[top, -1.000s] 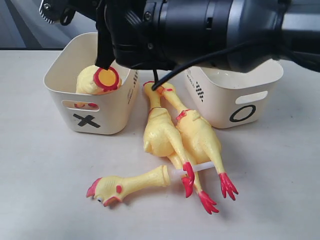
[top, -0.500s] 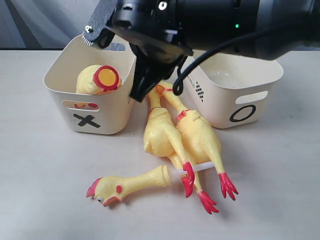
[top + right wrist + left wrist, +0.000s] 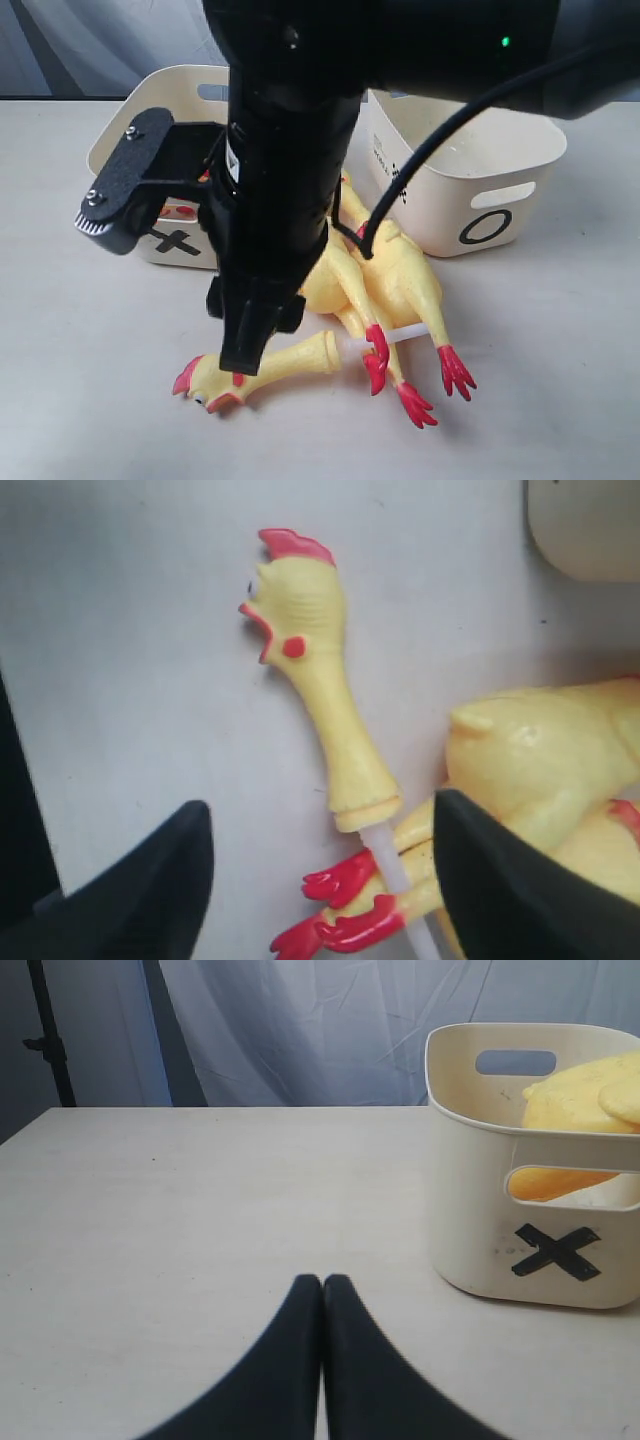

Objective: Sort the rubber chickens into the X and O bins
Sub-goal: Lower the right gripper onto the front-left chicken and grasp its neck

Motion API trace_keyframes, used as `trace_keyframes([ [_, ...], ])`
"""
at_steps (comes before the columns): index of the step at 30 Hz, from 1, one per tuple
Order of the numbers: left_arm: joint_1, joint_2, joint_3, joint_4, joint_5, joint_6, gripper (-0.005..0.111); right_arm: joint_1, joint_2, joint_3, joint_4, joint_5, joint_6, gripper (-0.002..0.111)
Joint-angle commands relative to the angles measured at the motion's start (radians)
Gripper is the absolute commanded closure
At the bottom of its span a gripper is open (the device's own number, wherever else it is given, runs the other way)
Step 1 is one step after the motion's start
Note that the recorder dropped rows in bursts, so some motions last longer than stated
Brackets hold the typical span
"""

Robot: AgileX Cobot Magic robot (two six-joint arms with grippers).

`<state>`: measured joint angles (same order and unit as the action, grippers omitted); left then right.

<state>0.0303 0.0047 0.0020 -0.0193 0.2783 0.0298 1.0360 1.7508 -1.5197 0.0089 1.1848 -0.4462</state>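
Observation:
A loose chicken head-and-neck (image 3: 262,370) lies on the table near the front, its white stem touching the feet of two whole chickens (image 3: 395,280) lying side by side. My right gripper (image 3: 320,825) is open well above the neck's cut end (image 3: 362,805), one finger on each side, gripping nothing. The headless body (image 3: 580,1100) sits in the X bin (image 3: 520,1210). Behind the chickens on the right stands the O bin (image 3: 480,190). The left gripper (image 3: 322,1282) is shut and empty, low over the bare table beside the X bin.
The right arm (image 3: 290,150) fills the middle of the exterior view and hides most of the X bin (image 3: 110,150). Grey curtains hang behind the table. The whole chickens' red feet (image 3: 345,905) lie well below the right gripper.
The right arm has swung from above the bins forward and down, and its open gripper now hangs over the loose head-and-neck. The chickens and bins have not moved.

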Motion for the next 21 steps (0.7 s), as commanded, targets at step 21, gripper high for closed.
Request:
trace_keyframes([
  [21, -0.005, -0.005, -0.002, 0.006, -0.009, -0.003, 0.107, 0.002, 0.395, -0.001, -0.028, -0.159, -0.08, 0.046],
])
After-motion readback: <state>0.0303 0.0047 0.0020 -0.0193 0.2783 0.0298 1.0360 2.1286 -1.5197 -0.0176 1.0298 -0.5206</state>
